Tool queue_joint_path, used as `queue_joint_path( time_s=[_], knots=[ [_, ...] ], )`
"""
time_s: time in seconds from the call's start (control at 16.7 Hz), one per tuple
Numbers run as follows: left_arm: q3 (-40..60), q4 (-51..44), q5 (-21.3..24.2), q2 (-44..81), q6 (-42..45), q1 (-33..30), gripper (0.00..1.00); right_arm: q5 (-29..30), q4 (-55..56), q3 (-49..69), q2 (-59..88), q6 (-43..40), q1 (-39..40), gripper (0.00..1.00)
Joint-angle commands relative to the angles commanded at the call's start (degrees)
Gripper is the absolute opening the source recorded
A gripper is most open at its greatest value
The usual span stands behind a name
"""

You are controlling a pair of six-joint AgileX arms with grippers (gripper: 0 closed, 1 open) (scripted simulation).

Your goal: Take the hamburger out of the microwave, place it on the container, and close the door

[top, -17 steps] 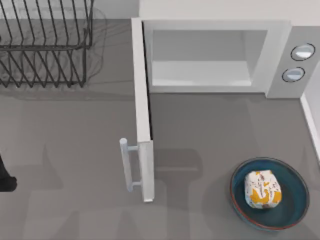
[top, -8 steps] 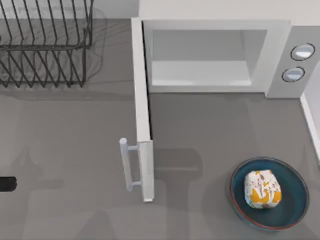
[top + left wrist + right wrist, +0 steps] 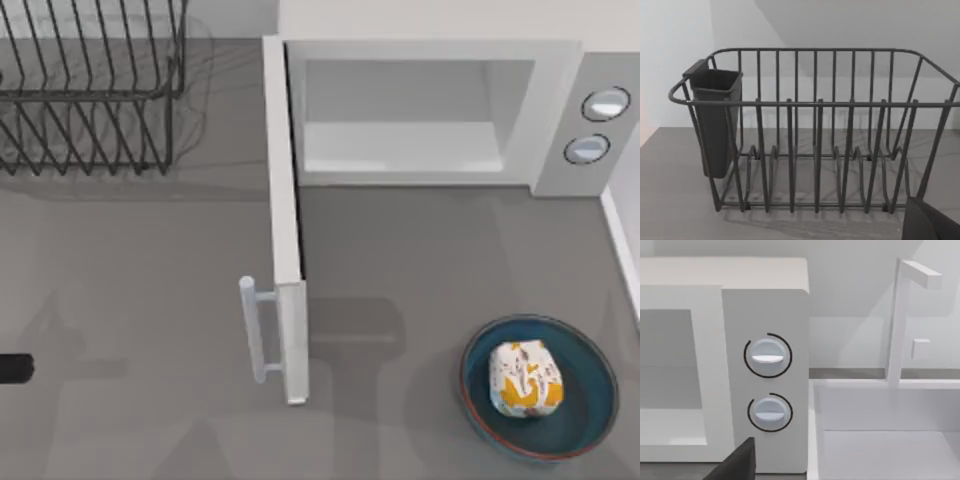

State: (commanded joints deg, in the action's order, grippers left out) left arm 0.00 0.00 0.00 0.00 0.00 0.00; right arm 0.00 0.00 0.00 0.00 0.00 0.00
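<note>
The hamburger is seen resting inside the container, which stands on the table near the top view's lower right corner; the microwave cavity is seen bare, and the door stands fully open, swung out toward the camera with its bar handle on the left face. The removal and placing are judged done; closing the door is judged to be the step in hand.

A dark part of the left arm is seen at the table's left edge, well apart from the door; whether its jaws are released or clenched cannot be told. In the left wrist view the black wire dish rack is faced; in the right wrist view the two knobs are faced; the state of the right jaws cannot be told either.

To do the step well, the door's outer face should be met near its free end, by the handle, where leverage is greatest; the push should be swept in an arc about the hinge toward the cavity; the container should be kept clear of.
</note>
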Motion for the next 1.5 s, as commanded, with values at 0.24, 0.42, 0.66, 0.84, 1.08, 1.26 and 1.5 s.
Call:
queue_joint_path(
  time_s=[0.24,0.42,0.66,0.84,1.08,1.26,1.5],
  knots=[
    [1.6,3.2,4.4,4.4,0.1,4.4,0.00,0.0,0.0,0.0,0.0,0.0,0.0,1.00],
    [3.5,7.2,10.6,10.7,0.2,10.6,0.00,0.0,0.0,0.0,0.0,0.0,0.0,1.00],
    [4.6,9.3,13.8,14.0,0.2,13.8,0.00,0.0,0.0,0.0,0.0,0.0,0.0,1.00],
    [4.3,9.0,13.5,13.6,0.3,13.5,0.00,0.0,0.0,0.0,0.0,0.0,0.0,1.00],
    [3.2,4.6,10.1,7.8,0.2,10.1,0.00,0.0,0.0,0.0,0.0,0.0,0.0,1.00],
    [1.9,0.0,6.3,1.6,0.1,6.3,0.00,0.0,0.0,0.0,0.0,0.0,0.0,1.00],
    [1.4,-1.6,4.9,0.0,0.0,5.0,0.00,0.0,0.0,0.0,0.0,0.0,0.0,1.00]
  ],
)
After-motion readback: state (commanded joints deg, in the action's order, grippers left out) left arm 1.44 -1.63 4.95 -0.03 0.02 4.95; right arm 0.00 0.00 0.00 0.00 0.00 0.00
